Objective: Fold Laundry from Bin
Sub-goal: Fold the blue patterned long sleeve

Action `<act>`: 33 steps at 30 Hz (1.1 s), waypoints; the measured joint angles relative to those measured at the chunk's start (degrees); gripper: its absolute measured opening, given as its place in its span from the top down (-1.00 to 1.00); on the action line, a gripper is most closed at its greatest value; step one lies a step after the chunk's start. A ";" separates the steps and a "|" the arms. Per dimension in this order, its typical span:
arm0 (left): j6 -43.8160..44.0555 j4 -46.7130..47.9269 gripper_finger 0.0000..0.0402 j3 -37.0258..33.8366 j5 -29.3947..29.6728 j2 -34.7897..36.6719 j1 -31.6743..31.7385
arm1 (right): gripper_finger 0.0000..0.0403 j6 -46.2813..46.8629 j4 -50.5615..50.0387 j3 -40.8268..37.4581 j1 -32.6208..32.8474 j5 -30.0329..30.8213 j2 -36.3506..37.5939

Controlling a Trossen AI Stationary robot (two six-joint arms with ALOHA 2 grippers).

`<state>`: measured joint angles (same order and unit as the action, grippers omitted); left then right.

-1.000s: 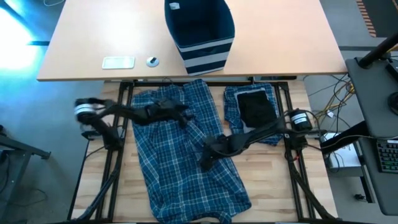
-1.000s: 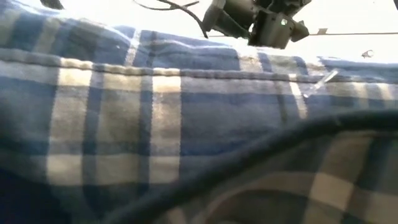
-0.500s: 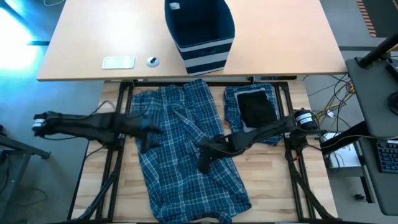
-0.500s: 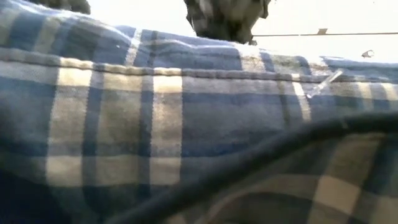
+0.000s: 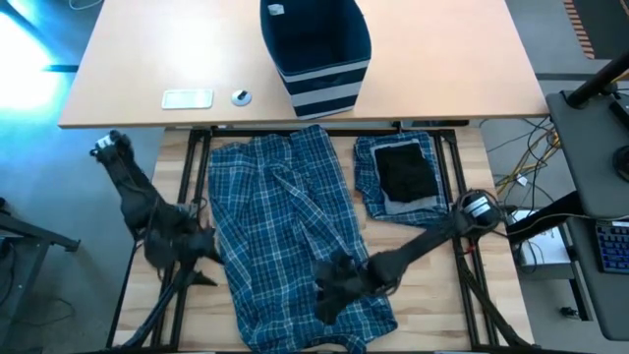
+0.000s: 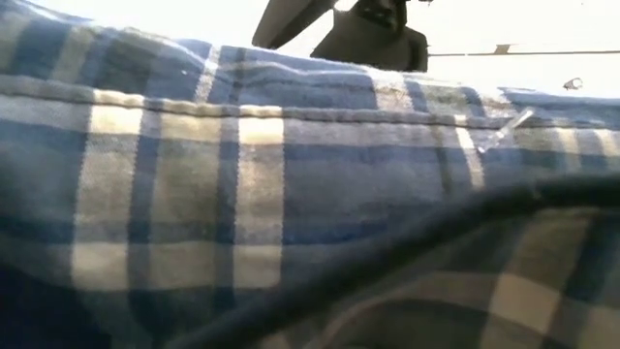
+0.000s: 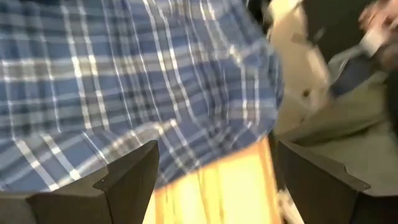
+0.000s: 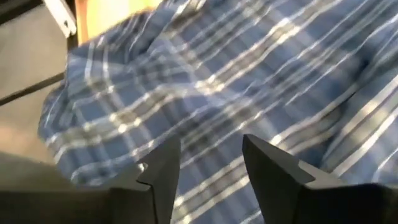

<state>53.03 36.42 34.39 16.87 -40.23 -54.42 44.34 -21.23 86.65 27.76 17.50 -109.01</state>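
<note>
Both arms are dark, slim and jointed. The left gripper (image 7: 211,180) has flat, angular black fingers (image 7: 127,174); the right gripper (image 8: 208,168) has matching wedge-shaped ones.

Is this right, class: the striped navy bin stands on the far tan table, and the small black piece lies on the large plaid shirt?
Not quite. The high view shows the black piece lying on a separate folded plaid garment beside the shirt. The bin does stand on the tan table.

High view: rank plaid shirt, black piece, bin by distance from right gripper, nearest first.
From the right gripper:
1. Plaid shirt, directly under it, centre table.
2. Black piece, on the folded plaid garment, right side.
3. Bin, far edge.
</note>
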 joint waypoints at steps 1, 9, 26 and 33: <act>0.51 0.19 -0.53 0.35 0.83 -2.17 -1.98 | 0.14 1.08 -0.09 0.00 0.54 -0.36 -0.45; -9.58 -4.68 -0.53 4.08 3.54 -20.46 -6.31 | 0.04 8.00 -1.33 -0.02 1.47 -0.94 -2.59; -22.15 -23.81 -0.40 23.73 -0.12 -57.89 -5.48 | 0.04 10.56 -4.20 2.04 1.58 -1.06 -2.41; -13.88 -26.23 -0.32 25.64 -2.48 -66.81 -4.94 | 0.04 15.37 -5.82 2.24 2.90 -8.52 -2.37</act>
<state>39.15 10.18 60.03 14.40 -107.04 -59.35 59.71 -27.06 88.89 30.66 8.98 -111.38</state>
